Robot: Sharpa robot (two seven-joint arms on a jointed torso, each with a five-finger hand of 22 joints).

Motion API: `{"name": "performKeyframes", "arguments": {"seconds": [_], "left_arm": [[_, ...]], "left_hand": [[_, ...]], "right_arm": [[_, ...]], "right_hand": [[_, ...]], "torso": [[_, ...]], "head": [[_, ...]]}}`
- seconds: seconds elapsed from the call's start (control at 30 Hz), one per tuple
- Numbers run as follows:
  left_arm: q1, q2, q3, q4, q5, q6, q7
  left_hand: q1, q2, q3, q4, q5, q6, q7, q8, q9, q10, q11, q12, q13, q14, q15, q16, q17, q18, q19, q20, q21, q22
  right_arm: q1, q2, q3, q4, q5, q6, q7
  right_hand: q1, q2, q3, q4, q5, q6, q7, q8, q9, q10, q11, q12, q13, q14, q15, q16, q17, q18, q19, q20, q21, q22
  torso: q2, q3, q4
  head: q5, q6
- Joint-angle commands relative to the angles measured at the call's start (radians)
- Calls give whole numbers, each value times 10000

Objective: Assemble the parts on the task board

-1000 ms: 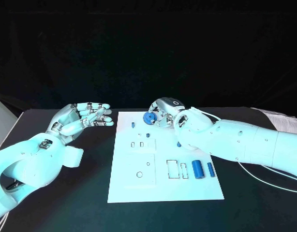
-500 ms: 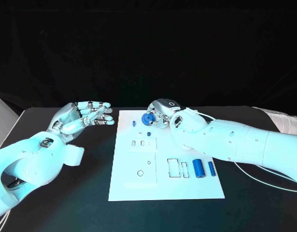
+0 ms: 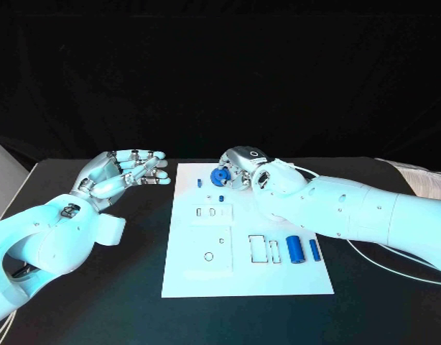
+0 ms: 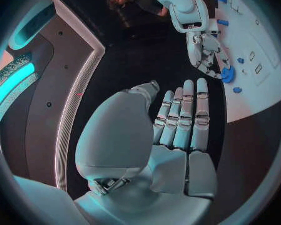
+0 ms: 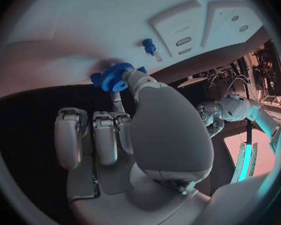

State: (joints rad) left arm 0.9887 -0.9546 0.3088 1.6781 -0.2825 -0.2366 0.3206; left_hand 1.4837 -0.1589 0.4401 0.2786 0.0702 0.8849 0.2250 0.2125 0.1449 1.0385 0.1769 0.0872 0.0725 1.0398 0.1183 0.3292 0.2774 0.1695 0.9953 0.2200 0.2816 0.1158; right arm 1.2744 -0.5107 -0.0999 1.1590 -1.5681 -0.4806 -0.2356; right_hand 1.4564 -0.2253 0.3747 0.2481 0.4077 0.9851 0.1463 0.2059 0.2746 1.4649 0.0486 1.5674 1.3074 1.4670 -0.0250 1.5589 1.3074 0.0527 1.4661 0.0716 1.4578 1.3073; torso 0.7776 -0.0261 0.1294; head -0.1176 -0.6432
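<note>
Holding a blue gear (image 3: pixel 220 175) in the right hand (image 3: pixel 248 169) at the far end of the task board (image 3: pixel 243 280), just above the white surface — pinching it between thumb and a fingertip, with the remaining fingers lying side by side below. Showing its toothed rim in the right wrist view (image 5: pixel 117 77), disc turned on edge toward that camera; facing the head camera nearly flat-on, pale bore at the centre. Cannot tell whether touching the board or hovering just off it.

Lying near the board's right edge: two blue cylinders (image 3: pixel 295 251), side by side, long axes running toward the far end, the thinner one (image 3: pixel 314 250) nearer the edge. Standing close to the gear: a small blue peg (image 3: pixel 199 183) and another blue bit (image 3: pixel 222 198), too small to make out. Hiding part of the board's right middle under the right forearm.

Hovering over the black table (image 3: pixel 96 302), just left of the board's far corner: the left hand (image 3: pixel 126 171), palm sideways, fingers extended and loosely together, grasping nothing.
</note>
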Motion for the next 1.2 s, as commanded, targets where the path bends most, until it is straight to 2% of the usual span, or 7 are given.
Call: {"name": "performKeyframes", "arguments": {"seconds": [0.03, 0.3, 0.5, 0.9, 1.2], "left_arm": [[0, 13, 5, 19, -41, 159, 51], [0, 16, 5, 10, -43, 161, 49], [0, 13, 5, 4, -44, 164, 50], [-2, 16, 5, -11, -47, 180, 47], [-3, 18, 5, -15, -47, 196, 40]], "left_hand": [[-16, -74, 62, 11, -60, -26, 106, 17, -2, 83, -21, -65, -10, -54, 3, 34, 10, 125, 21, -26, 51, 17], [-16, -74, 62, 11, -60, -26, 106, 17, -2, 83, -21, -65, -10, -54, 3, 34, 10, 125, 21, -26, 51, 17], [-16, -74, 62, 11, -60, -26, 106, 17, -2, 83, -21, -65, -10, -54, 3, 34, 10, 125, 21, -26, 51, 17], [-16, -74, 62, 11, -60, -26, 106, 17, -2, 83, -21, -65, -10, -54, 3, 34, 10, 125, 21, -26, 51, 17], [-16, -74, 62, 11, -60, -26, 106, 17, -2, 83, -21, -65, -10, -54, 3, 34, 10, 125, 21, -26, 51, 17]], "right_arm": [[-55, -5, -42, -82, -243, 478, -313], [-62, -6, -45, -84, -341, 455, -419], [-80, -69, -46, -9, -413, 375, -443], [-119, -196, -45, 197, -531, 48, -487], [-141, -232, -44, 300, -584, -73, -489]], "right_hand": [[-102, 31, 66, -24, -83, 218, -164, 266, 185, 1059, -18, 34, 2634, 972, -54, 37, 2314, -205, 644, -44, 23, 1235], [-111, 25, 74, -28, -92, 210, -163, 263, 184, 1059, -16, 34, 2634, 972, -52, 37, 2314, -210, 650, -42, 41, 1259], [-115, 21, 77, -30, -96, 207, -162, 263, 184, 1059, -16, 34, 2634, 973, -50, 39, 2319, -210, 649, -41, 39, 1257], [-126, 14, 88, -37, -105, 209, -163, 266, 186, 1059, -15, 34, 2634, 974, -48, 39, 2322, -221, 663, -39, 78, 1306], [-129, 10, 92, -39, -107, 210, -164, 267, 187, 1059, -15, 34, 2634, 974, -47, 40, 2324, -223, 665, -39, 83, 1313]], "torso": [[7, 2, -6], [0, 4, 15], [7, 6, -7], [6, 4, 5], [12, 2, -9]], "head": [[-3, 8], [-14, -17], [4, -29], [10, -38], [23, -74]]}}
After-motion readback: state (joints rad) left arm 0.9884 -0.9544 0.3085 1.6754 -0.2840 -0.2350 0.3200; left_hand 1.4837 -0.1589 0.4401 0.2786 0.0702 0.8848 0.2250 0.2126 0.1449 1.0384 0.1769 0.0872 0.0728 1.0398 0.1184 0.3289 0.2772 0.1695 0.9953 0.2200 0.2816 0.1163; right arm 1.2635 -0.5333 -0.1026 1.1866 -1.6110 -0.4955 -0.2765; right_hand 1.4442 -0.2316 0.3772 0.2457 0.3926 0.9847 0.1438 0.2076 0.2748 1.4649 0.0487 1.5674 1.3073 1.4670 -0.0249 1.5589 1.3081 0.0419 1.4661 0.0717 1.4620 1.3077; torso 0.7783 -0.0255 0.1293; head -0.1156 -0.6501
